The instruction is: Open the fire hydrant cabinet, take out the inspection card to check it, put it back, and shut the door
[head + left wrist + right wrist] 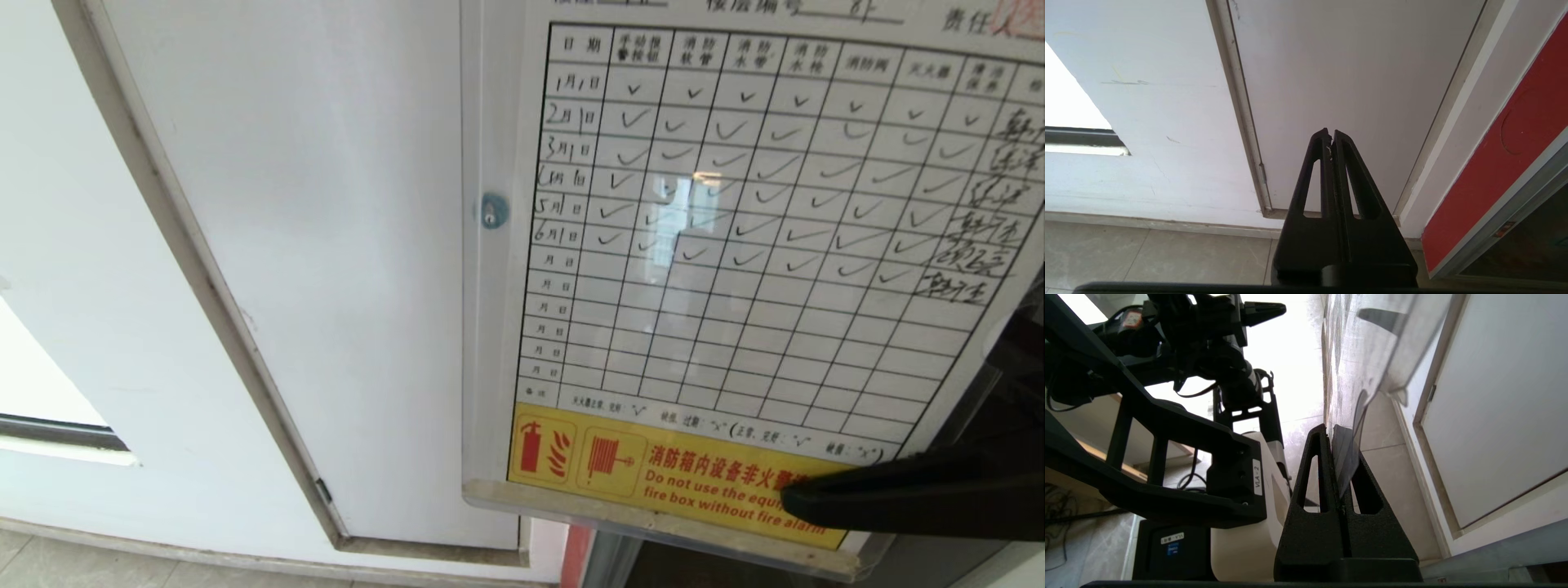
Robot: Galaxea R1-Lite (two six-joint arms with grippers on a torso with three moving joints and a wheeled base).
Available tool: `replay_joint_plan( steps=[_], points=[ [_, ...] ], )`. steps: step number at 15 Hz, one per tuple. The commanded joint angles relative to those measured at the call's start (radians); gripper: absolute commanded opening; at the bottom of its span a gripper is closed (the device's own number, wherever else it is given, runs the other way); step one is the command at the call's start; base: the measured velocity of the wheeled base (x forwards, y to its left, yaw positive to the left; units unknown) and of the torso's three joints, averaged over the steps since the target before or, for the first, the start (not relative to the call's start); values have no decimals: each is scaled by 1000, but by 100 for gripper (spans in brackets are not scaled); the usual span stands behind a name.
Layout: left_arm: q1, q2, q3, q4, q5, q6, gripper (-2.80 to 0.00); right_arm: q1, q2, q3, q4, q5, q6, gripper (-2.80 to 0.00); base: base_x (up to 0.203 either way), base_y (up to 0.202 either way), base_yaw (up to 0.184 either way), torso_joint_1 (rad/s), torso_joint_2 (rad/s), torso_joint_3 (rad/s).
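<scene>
Right gripper (pixel 1332 430) fingers (pixel 1318 465) clamped tight on inspection card (pixel 735 245) bottom corner, card held up beyond fingertips; left gripper (pixel 1330 134) pressed closed, nothing gripped.

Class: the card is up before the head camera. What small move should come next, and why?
Probably lower the inspection card a little, so all of it shows to the head camera. The right tool is shut on its lower corner, its heading and the table's right column cut off from view, so checking isn't done yet.

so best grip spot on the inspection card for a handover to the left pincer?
Probably the bare side margin of the inspection card, approached edge-on, pinching front and back. It is a thin flat sheet held up facing the head camera; the right pincer is already clamped on its bottom yellow strip.
</scene>
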Motion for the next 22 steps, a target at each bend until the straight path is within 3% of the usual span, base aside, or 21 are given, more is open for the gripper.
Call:
replay_joint_plan(
  steps=[1,22],
  points=[
    [0,1,0,0,0,0,-280,-8,1,28,1,4,-1,-280,0,0,0,0,0,0],
    [0,1,0,0,0,0,-280,-14,8,104,0,9,1,-280,0,0,0,0,0,0]
  ],
)
